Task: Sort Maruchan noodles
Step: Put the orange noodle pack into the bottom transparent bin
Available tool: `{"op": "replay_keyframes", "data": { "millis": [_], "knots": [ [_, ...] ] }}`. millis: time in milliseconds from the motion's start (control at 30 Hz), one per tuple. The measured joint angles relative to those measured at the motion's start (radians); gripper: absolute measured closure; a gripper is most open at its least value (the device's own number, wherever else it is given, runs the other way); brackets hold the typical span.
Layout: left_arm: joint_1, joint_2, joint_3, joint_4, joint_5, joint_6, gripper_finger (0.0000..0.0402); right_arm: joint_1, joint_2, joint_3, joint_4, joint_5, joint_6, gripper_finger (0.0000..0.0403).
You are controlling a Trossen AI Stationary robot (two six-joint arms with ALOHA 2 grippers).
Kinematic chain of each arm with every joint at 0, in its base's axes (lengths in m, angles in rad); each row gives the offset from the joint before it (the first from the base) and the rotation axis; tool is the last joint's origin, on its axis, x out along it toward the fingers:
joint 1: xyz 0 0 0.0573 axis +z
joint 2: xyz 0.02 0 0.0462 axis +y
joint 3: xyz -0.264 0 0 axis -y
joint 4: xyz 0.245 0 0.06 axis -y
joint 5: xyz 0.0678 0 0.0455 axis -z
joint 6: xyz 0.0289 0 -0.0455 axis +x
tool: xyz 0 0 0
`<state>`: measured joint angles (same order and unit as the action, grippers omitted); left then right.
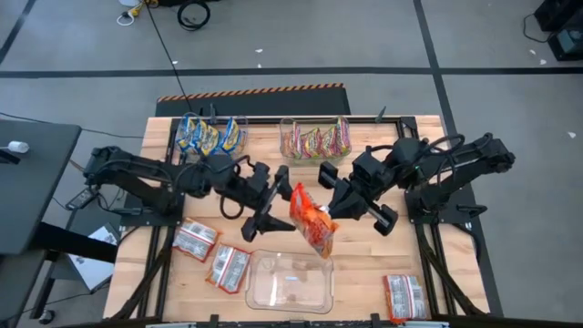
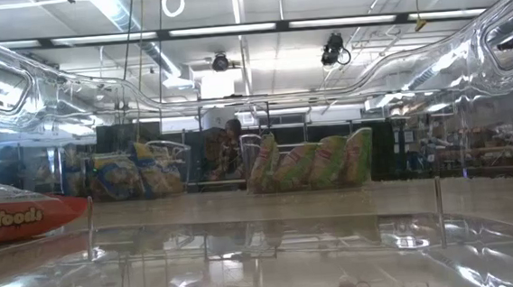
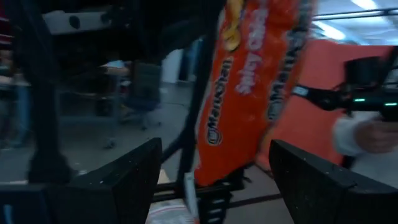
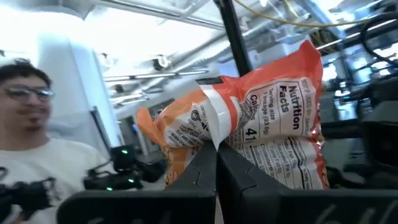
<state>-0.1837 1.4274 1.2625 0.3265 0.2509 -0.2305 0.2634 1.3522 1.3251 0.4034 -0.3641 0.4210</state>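
An orange Maruchan noodle packet [image 1: 312,223] hangs tilted over the table's middle, above a clear bin [image 1: 290,281]. My right gripper [image 1: 330,202] comes from the right and is shut on it. My left gripper [image 1: 278,200] is on the packet's left, open. In its wrist view the two fingers [image 3: 124,180] stand wide on either side of the packet [image 3: 249,87] without touching it. Blue-yellow packets [image 1: 209,135] and green-pink packets [image 1: 314,138] stand in bins at the far edge. Red-silver packets [image 1: 196,239] lie flat on the table. My right gripper pinches the packet's back seam flap [image 4: 213,127] between its two shut fingers [image 4: 202,171]. It comes about level from the table's right side. The packet is lifted clear of the table, and its printed back faces the wrist.
More red-silver packets lie at the near left [image 1: 228,267] and near right [image 1: 405,296]. The low view looks through the clear bin's wall [image 2: 264,251], with a packet [image 2: 17,219] beside it. A person in a white shirt [image 4: 37,162] stands beyond the table.
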Motion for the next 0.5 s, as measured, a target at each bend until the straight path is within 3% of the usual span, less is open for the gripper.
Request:
{"op": "replay_keyframes", "data": {
  "millis": [133,333,500],
  "knots": [
    [-0.003,-0.001,0.0,0.077,0.121,-0.02,0.0103,-0.004,0.004,0.0,-0.031,0.04,-0.009,0.0399],
    [-0.017,0.0,0.0,0.106,0.118,-0.02,0.012,-0.042,0.003,0.0,-0.061,0.098,-0.036,0.0398],
    [-0.016,0.0,0.0,0.098,0.052,-0.025,0.015,-0.072,0.003,0.0,-0.066,0.101,-0.048,0.0398]
  ]
}}
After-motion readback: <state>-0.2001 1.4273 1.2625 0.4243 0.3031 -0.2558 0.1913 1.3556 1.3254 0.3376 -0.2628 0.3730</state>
